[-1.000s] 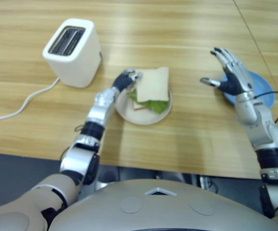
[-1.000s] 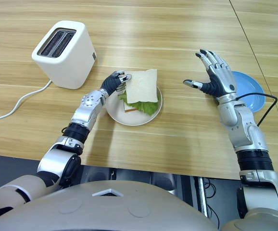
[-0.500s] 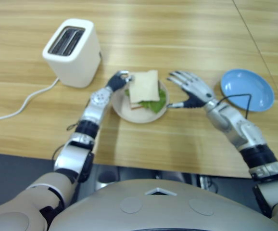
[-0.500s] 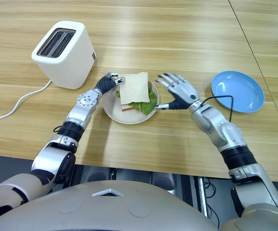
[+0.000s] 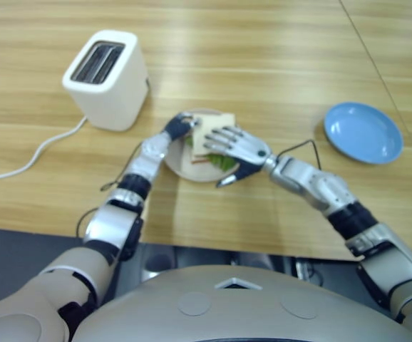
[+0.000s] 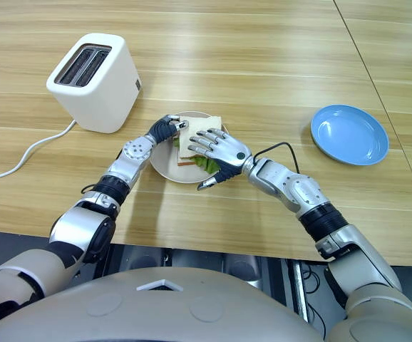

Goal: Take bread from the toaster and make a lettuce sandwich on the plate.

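Top slice (image 6: 197, 127) is sitting on lettuce (image 6: 207, 164) on plate (image 6: 163, 167). Left hand (image 6: 165, 129) is pinching its left edge w/ fingers curled; right hand (image 6: 219, 148) is lying spread flat on it, gripping nothing. Slice prob. soft, light, crushable: hold by edges, press gently.

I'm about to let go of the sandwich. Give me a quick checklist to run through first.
1. Stack: top bread slice lies over lettuce on the beige plate: ok.
2. Press: right hand open, palm down on the slice: ok.
3. Release: left hand free of the slice: not ok, it pinches the left corner.
4. Alignment: slice square on the stack: cannot tell, right hand covers it.
5. Source: toaster has no bread sticking up: ok.
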